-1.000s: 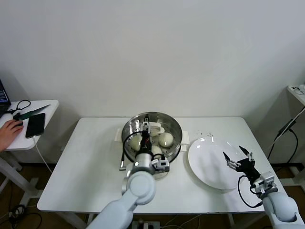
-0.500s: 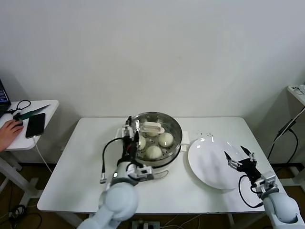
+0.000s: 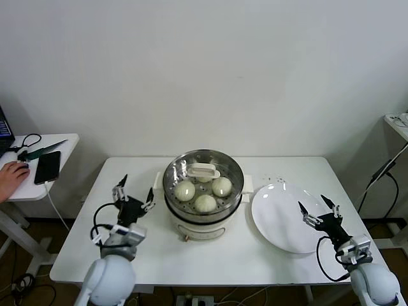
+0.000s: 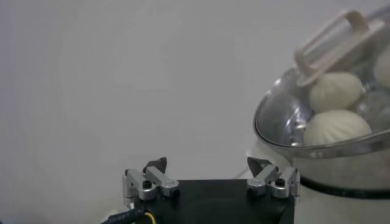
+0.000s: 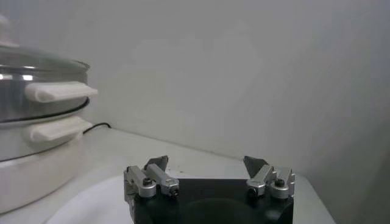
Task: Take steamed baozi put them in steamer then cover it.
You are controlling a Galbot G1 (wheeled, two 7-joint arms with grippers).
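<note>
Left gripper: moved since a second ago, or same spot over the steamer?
Yes. The left gripper has pulled back off the steamer to the robot's left and now sits open over bare table, clear of the cover.

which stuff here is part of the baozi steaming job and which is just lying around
Part of the job:
- steamer
- steamed baozi, inside the steamer
- cover, on the steamer

Just lying about:
- white plate, nothing on it
- phone on the side table
- person's hand on that table

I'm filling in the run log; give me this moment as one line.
cover: on steamer | baozi: inside | left hand: open, empty, left of steamer | right hand: open, over plate
</note>
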